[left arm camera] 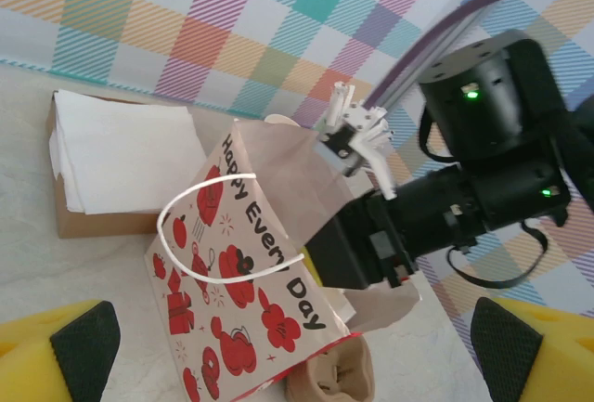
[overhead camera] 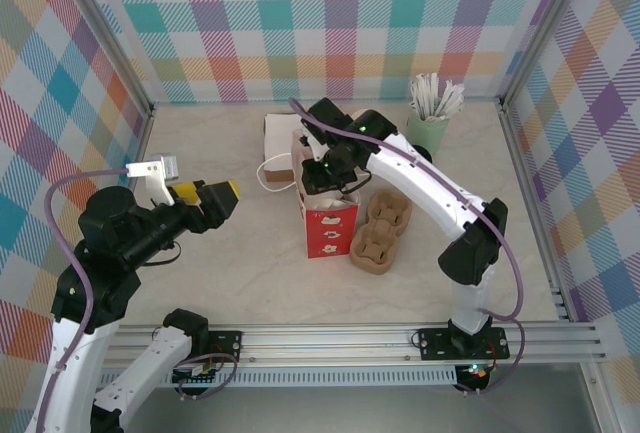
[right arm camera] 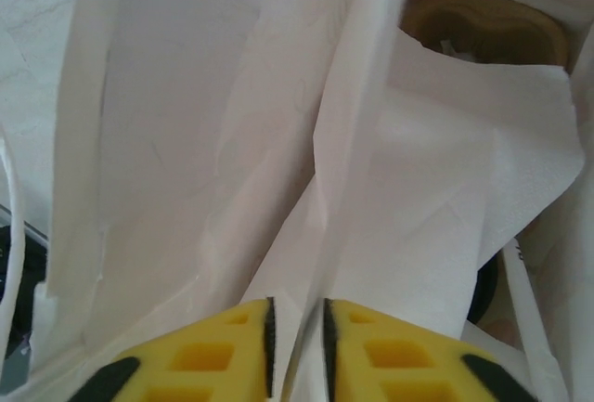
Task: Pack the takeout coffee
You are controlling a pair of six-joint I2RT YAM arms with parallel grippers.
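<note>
White paper [right arm camera: 445,198] fills the bag [overhead camera: 327,223] around your right gripper [right arm camera: 295,337], jaws narrow, grip uncertain. Left gripper [left arm camera: 295,351] is wide, empty. Coffee cup's position cannot be told; withdraw vertically, sparing the bag walls.

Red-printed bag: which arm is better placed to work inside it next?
Right. The right gripper is down inside the bag, jaws nearly closed about white paper. The left gripper hangs open, off to the bag's left.

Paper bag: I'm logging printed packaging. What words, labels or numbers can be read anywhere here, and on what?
"Happy Every Day": black letters on the side of the paper bag, left wrist view.
Top view: the bag's print is too small to read.
No other text.
</note>
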